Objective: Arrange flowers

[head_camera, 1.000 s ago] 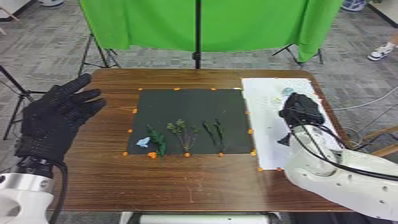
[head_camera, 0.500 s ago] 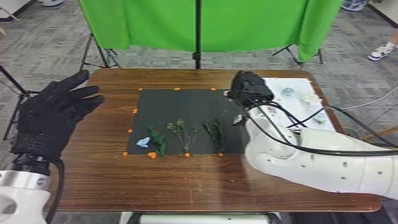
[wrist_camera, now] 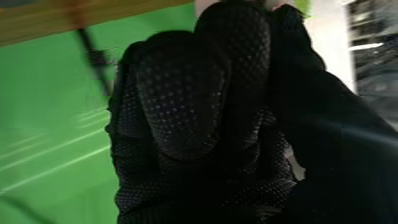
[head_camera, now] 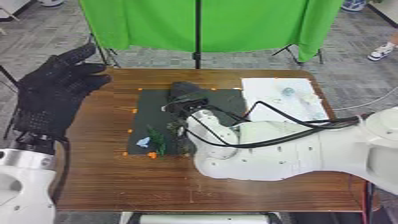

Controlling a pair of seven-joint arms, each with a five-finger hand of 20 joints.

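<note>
Evidently our right hand [head_camera: 185,91] is over the dark mat's [head_camera: 149,119] far part, fingers curled round what seems a pale flower [wrist_camera: 209,7], the blue flower [head_camera: 143,142] lying nearer us and leftward, so laying alongside means coming back

We have two smooth, rounded white arms [head_camera: 266,162], loose black cables [head_camera: 311,131], and black fabric gloves [head_camera: 51,95] with small pale dots.
</note>
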